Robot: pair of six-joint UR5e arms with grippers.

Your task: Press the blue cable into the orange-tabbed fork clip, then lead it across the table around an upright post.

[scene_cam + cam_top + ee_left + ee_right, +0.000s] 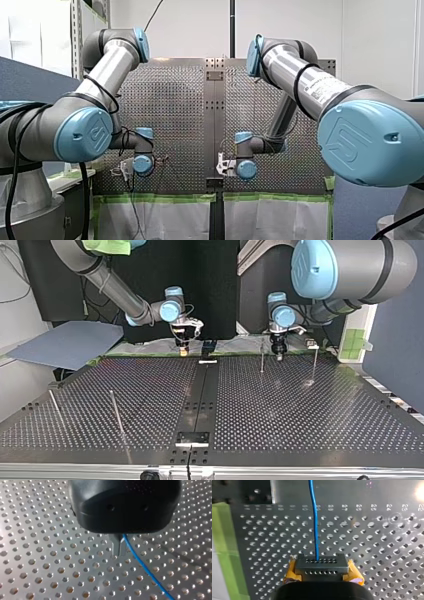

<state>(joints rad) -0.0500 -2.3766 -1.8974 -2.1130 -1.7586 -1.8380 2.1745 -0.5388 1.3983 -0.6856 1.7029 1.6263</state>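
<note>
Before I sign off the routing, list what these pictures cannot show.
Blue cable: too thin to trace in the top view; the left wrist view's edge cuts it off.
Left end effector: its own black body hides its hold on the cable.

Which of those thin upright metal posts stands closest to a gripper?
The post just beside my left gripper, near the table's far edge; the other posts stand clearly farther off.

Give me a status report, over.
Left gripper shut on blue cable. Right gripper shut on fork clip. Fork clip in view. Upright post stands beside left gripper.
</note>
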